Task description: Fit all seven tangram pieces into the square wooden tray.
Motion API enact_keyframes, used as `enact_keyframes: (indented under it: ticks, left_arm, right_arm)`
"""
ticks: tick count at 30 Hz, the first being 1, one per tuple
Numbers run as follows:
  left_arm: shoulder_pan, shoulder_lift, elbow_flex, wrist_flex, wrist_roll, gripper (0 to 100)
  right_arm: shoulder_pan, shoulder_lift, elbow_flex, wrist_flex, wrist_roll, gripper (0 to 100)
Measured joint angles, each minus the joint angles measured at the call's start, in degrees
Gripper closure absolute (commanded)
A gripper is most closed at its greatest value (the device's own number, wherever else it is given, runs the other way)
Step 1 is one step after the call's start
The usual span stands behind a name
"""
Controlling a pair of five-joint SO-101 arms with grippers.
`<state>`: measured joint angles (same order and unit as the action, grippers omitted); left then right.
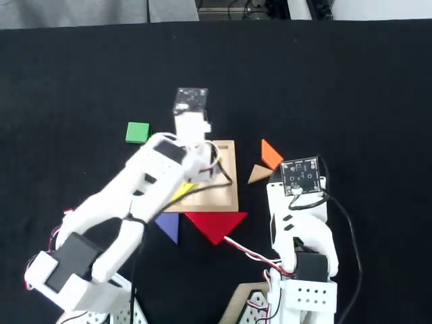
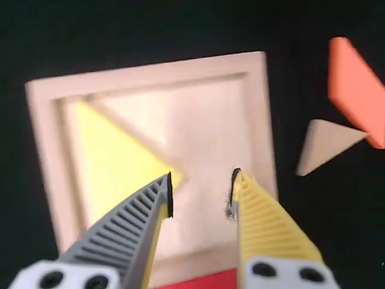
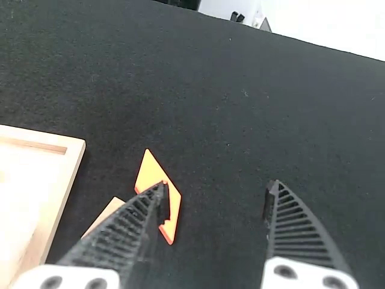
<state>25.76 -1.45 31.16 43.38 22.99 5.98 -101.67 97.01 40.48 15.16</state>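
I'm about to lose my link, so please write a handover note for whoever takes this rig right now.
Left hand: open, empty, above the tray.
Right hand: open, empty, above the table next to the orange piece.
Done: yellow triangle lies in the tray.
Left: red triangle and blue triangle just outside the tray's near edge, green square on the far left, and orange piece and tan triangle to the right.
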Motion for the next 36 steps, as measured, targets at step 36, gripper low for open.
enact_keyframes:
  ticks: [36]
  left_arm:
    - [-0.09,7.91,2.2,-6.07,0.0,82]
  right_arm:
    - [0.0,0.0,0.0,0.0,0.0,74.4]
